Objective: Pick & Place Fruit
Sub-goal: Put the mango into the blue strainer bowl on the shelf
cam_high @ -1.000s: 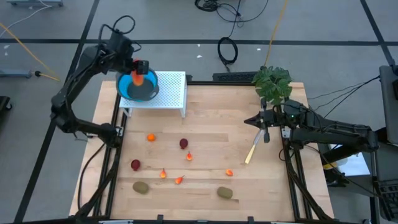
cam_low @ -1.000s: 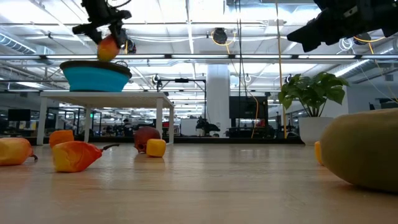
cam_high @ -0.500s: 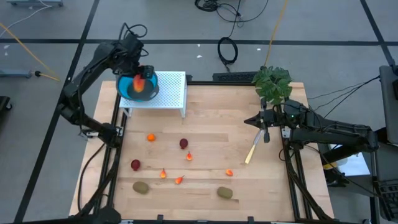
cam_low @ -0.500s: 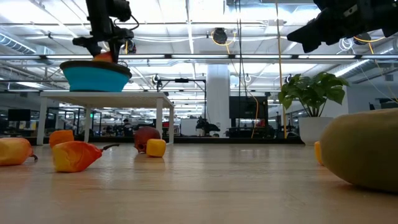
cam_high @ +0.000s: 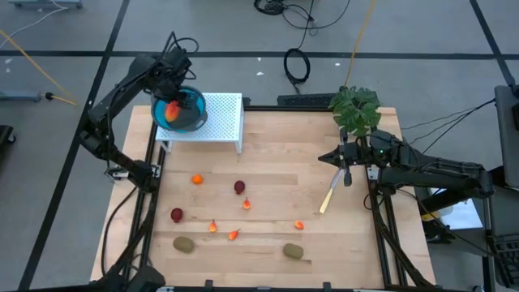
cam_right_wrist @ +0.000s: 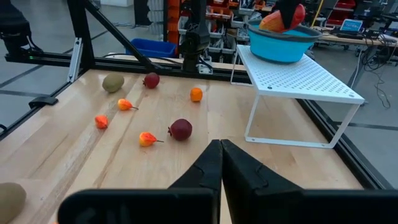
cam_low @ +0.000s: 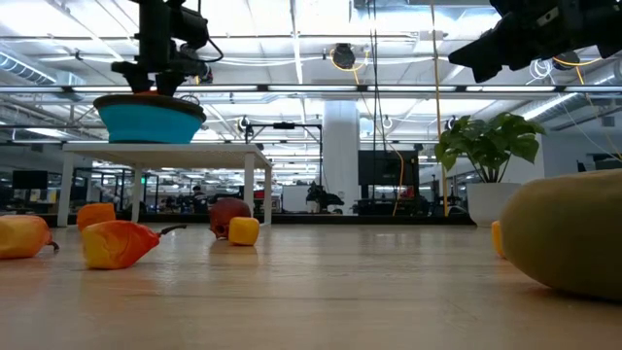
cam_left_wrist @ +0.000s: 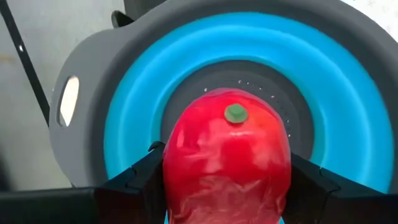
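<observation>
My left pincer (cam_left_wrist: 227, 186) grips 1 red-orange fruit (cam_left_wrist: 227, 158) inside the blue bowl (cam_left_wrist: 134, 112), lower than before. My right pincer (cam_right_wrist: 219, 163) waits closed.

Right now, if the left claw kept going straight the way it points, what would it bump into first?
Probably the blue bowl: the left claw points down into it, gripping the red fruit, which would likely touch the bowl's grey bottom first.

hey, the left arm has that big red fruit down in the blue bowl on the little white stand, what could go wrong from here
1. The left gripper holds the large red-orange fruit inside the blue bowl; pulling away before releasing could lift the fruit out again.
2. The bowl sits near a corner of the white stand, so a nudge from the fingers might shift it towards the edge.
3. The shut right gripper waits by the yellow stick; any move could knock it.
</observation>
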Robot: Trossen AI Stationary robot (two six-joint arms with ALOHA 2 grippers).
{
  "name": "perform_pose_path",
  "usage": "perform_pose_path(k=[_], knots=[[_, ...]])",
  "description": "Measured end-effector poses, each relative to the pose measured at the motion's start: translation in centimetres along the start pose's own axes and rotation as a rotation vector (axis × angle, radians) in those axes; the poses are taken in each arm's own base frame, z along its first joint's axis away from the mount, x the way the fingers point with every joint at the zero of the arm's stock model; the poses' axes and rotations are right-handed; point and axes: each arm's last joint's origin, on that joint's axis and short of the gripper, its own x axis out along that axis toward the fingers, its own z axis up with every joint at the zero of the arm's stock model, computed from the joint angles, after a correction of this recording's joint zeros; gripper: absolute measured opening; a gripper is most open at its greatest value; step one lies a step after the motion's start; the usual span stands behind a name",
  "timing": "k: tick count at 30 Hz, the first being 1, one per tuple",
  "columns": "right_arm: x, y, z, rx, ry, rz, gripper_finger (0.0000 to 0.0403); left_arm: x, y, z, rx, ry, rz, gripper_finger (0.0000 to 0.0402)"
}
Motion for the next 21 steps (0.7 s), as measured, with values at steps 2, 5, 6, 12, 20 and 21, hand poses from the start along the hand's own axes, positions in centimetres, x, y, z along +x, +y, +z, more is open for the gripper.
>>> perform_pose_path(k=[2, 5, 6, 12, 20, 21], knots=[[0.0, 0.0, 0.0, 0.0, 0.0, 0.0, 0.0, 0.0, 0.0, 0.02, 0.026, -0.002, 0.0, 0.0225], [0.0, 0.0, 0.0, 0.0, 0.0, 0.0, 0.0, 0.0, -0.02, 0.07, 0.04, -0.007, -0.002, 0.0225], [0.0, 0.0, 0.0, 0.0, 0.0, 0.0, 0.0, 0.0, -0.02, 0.06, 0.042, -0.006, -0.002, 0.0225], [0.0, 0.0, 0.0, 0.0, 0.0, 0.0, 0.0, 0.0, 0.0, 0.01, 0.059, -0.001, -0.001, 0.0225], [0.0, 0.0, 0.0, 0.0, 0.0, 0.0, 0.0, 0.18, -0.49, 0.07, 0.087, 0.006, -0.003, 0.0225], [0.0, 0.0, 0.0, 0.0, 0.0, 0.0, 0.0, 0.31, -0.67, 0.13, 0.093, 0.012, -0.003, 0.0225]])
